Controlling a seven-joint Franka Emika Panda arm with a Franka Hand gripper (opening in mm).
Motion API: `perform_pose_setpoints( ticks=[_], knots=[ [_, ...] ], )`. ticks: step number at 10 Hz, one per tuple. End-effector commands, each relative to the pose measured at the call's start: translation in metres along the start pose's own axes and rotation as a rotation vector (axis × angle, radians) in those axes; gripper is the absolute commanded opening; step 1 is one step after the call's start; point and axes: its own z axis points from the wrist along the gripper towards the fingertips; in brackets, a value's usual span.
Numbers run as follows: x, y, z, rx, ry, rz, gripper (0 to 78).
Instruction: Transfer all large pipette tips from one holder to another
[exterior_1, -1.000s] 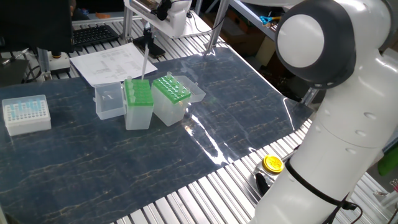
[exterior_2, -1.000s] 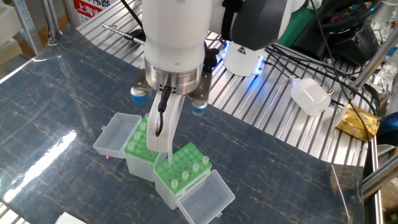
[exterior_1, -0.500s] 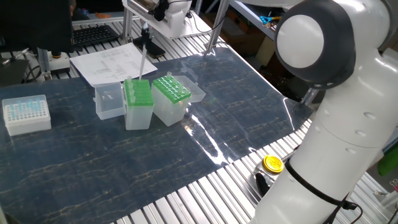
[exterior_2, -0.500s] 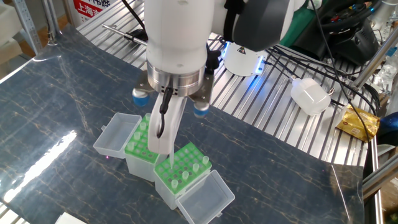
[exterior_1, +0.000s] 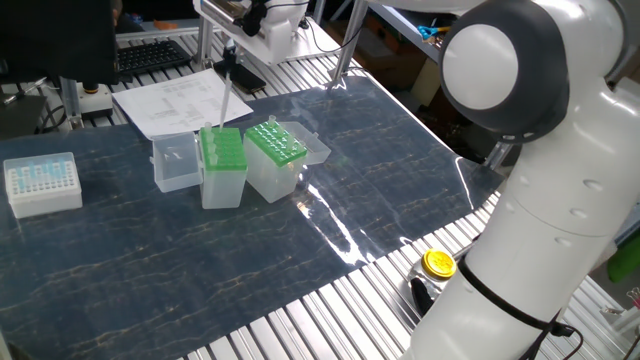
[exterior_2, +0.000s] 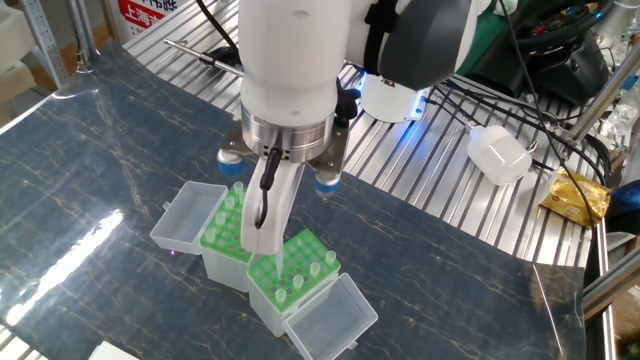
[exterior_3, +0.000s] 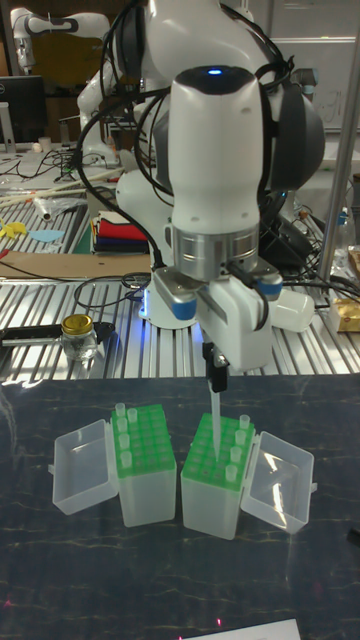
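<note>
The gripper (exterior_3: 214, 381) holds one large pipette tip (exterior_3: 212, 430) clamped upright — long axis vertical, hanging directly above a green-topped holder (exterior_3: 215, 461).

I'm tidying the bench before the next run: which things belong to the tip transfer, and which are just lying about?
In the job: gripper, held large tip, two green-topped boxes.

Lying about: white box of blue tips, paper sheets, yellow-lidded jar, white bottle.

table (exterior_1: 150, 250) – glossy dark marbled sheet | boxes (exterior_3: 212, 480) – translucent plastic, green tops | robot arm (exterior_2: 292, 60) – smooth white shell
</note>
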Motion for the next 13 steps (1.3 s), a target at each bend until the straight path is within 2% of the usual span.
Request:
perform_pose_setpoints(
  ticks=[1, 7, 13],
  knots=[
    [0.0026, 0.0025, 0.0003, -0.012, 0.004, 0.009, 1.2],
    [0.0044, 0.0023, 0.0029, -0.012, 0.006, 0.008, 1.2],
    [0.0080, -0.0017, 0.0102, -0.008, -0.012, -0.008, 1.2]
  ],
)
